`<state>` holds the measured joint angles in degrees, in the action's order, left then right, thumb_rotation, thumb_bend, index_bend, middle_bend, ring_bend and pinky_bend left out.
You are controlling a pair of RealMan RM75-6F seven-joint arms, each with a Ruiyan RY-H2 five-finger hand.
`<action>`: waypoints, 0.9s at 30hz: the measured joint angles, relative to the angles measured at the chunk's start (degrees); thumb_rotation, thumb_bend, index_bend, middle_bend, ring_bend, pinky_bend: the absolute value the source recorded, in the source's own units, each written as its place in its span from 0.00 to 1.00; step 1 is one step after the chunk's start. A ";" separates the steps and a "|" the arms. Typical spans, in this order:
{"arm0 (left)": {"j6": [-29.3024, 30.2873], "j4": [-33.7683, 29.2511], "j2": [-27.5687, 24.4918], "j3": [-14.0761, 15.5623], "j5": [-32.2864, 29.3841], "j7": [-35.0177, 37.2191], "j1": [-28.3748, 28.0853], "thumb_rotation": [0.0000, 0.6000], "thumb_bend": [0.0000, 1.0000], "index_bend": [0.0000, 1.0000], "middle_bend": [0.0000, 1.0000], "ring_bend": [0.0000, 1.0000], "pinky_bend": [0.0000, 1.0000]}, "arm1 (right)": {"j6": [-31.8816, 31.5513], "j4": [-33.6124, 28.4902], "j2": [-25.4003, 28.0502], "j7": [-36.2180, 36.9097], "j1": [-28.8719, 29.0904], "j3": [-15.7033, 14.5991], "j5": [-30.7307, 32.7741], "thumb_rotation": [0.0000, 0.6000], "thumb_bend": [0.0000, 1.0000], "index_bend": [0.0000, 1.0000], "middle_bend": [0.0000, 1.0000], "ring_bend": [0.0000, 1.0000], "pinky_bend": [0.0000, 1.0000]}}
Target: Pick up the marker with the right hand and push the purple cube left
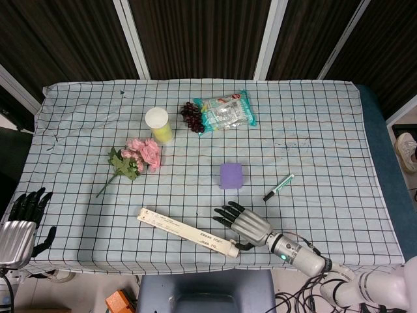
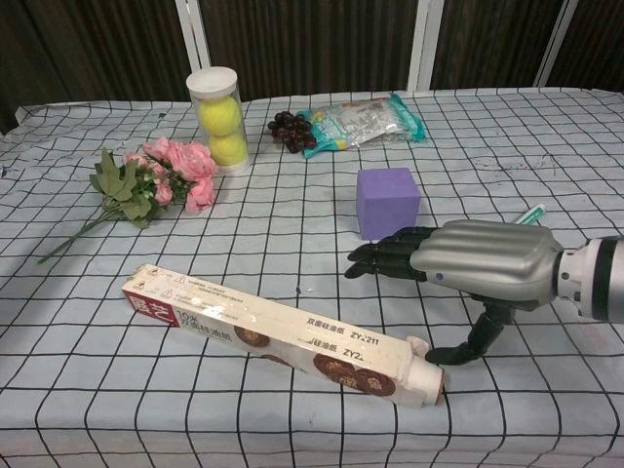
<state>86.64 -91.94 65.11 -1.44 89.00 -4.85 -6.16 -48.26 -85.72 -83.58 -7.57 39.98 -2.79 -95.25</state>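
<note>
A purple cube (image 1: 231, 175) (image 2: 387, 202) sits on the checked cloth right of centre. A green and white marker (image 1: 278, 187) with a black cap lies to its right; in the chest view only its tip (image 2: 531, 214) shows behind my right hand. My right hand (image 1: 244, 223) (image 2: 468, 261) hovers near the table's front edge, below the cube and left of the marker, fingers extended and apart, holding nothing. My left hand (image 1: 23, 218) hovers at the front left corner, fingers spread and empty.
A long flat box (image 1: 187, 232) (image 2: 283, 334) lies just left of my right hand. Pink flowers (image 1: 135, 158) (image 2: 151, 182), a tube of tennis balls (image 1: 159, 125) (image 2: 218, 119), dark grapes (image 1: 191, 116) and a snack bag (image 1: 226, 111) (image 2: 361, 121) sit further back.
</note>
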 measured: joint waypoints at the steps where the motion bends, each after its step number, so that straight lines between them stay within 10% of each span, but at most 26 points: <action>1: -0.08 0.00 0.01 0.00 0.00 -0.01 -0.03 1.00 0.42 0.00 0.00 0.00 0.05 | -0.03 0.07 0.00 -0.06 0.00 -0.07 0.09 1.00 0.41 0.06 0.06 0.00 0.05; 27: -1.45 -0.10 0.13 0.05 -0.09 -0.42 -0.53 1.00 0.42 0.00 0.00 0.00 0.05 | -5.62 14.89 4.09 -4.38 -3.61 1.41 5.92 1.00 0.41 0.33 0.20 0.05 0.09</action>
<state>85.19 -92.04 65.23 -1.39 88.91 -5.27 -6.69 -53.87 -70.83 -79.49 -11.95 36.37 -1.38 -89.33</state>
